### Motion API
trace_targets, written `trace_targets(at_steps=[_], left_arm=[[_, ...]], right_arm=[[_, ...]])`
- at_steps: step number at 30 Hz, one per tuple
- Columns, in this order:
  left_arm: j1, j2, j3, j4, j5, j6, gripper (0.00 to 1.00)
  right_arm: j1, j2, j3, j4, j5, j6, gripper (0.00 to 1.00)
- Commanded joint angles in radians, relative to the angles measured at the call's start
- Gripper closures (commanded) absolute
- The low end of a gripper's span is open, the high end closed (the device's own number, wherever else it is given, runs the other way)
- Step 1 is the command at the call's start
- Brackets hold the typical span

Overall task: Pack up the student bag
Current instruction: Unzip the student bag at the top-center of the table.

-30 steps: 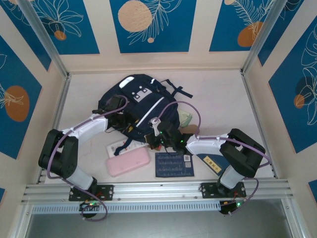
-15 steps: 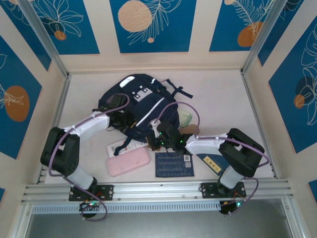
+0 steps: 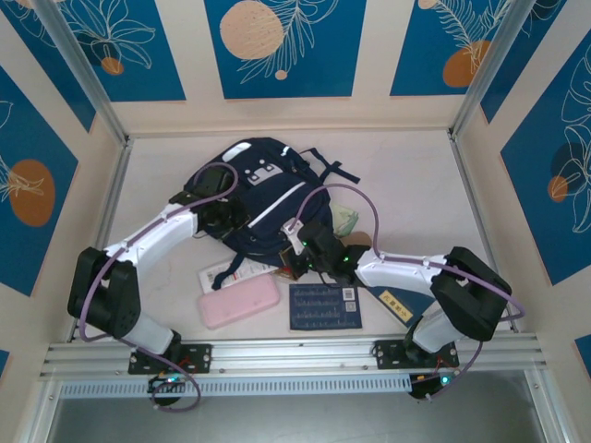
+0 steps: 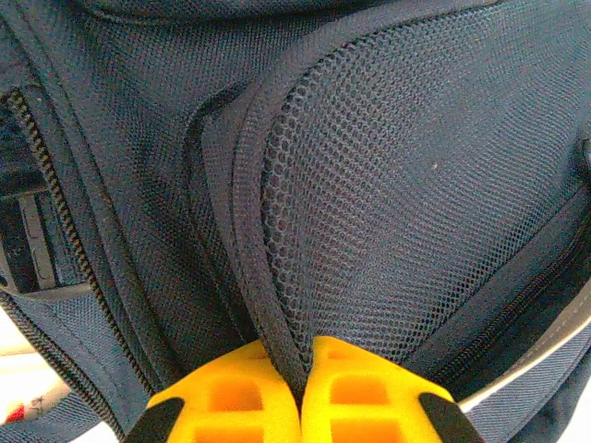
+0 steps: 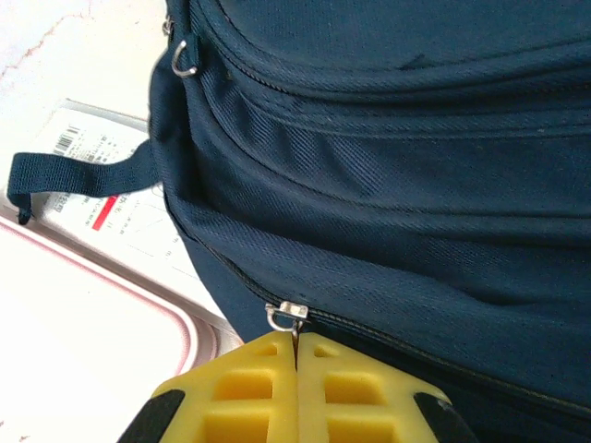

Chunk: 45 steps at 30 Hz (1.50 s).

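The large navy-blue fabric student bag (image 3: 263,185), w/ white stripes and buckle patches, is being kept flat mid-way on the pale table (image 3: 416,185), front pocket up, between both arms.

At the bag's left side the left gripper (image 3: 224,218) is being pressed fully closed, w/ the bound edge of the dark mesh pocket (image 4: 397,203) being pinched between its yellow pads (image 4: 231,401). Prob. reason: the bag is being anchored so the fabric is not dragged once the zip is worked.

At the bag's near-right edge the right gripper (image 3: 297,251) is likewise being held closed. The small silver metal zip pull (image 5: 292,312) is being nipped at the pad tips. The zip line looks closed here, so opening a compartment is judged the step in hand; packing proper is not yet begun.

Items are being left outside the bag:
- a pink rounded plastic pencil case (image 3: 238,302), near its front-left
- a dark-blue printed booklet (image 3: 323,306), in front
- a white printed leaflet (image 5: 92,185), partly under its near edge
- a pale-green item (image 3: 345,221), at its right, too small to ID

Risk: the thin pull may be lost from the pads.
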Motion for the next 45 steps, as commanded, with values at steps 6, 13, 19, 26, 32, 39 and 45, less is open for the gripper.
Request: trace_targets(at_steps=[6, 13, 19, 26, 32, 39, 45], left_arm=[[0.038, -0.060, 0.123, -0.087, -0.122, 0.161, 1.00], [0.057, -0.062, 0.206, -0.138, -0.162, 0.258, 1.00], [0.078, -0.058, 0.289, -0.167, -0.161, 0.334, 1.00], [0.081, -0.039, 0.421, -0.213, -0.112, 0.447, 1.00], [0.081, -0.028, 0.505, -0.237, -0.025, 0.532, 1.00], [0.083, 0.085, 0.662, -0.307, 0.190, 0.670, 0.97], [0.122, 0.150, 0.695, -0.366, 0.061, 0.594, 0.66]], right_arm=[[-0.069, -0.088, 0.014, -0.111, 0.013, -0.089, 1.00], [-0.146, -0.116, 0.009, -0.119, -0.012, -0.101, 1.00], [-0.248, -0.143, -0.011, -0.067, 0.009, -0.003, 1.00], [-0.323, -0.143, 0.002, 0.004, -0.062, -0.016, 1.00], [-0.352, -0.148, 0.027, 0.031, -0.246, -0.065, 1.00], [-0.189, -0.191, 0.011, 0.092, -0.467, -0.044, 1.00], [-0.017, -0.083, 0.055, 0.180, -0.316, 0.088, 1.00]])
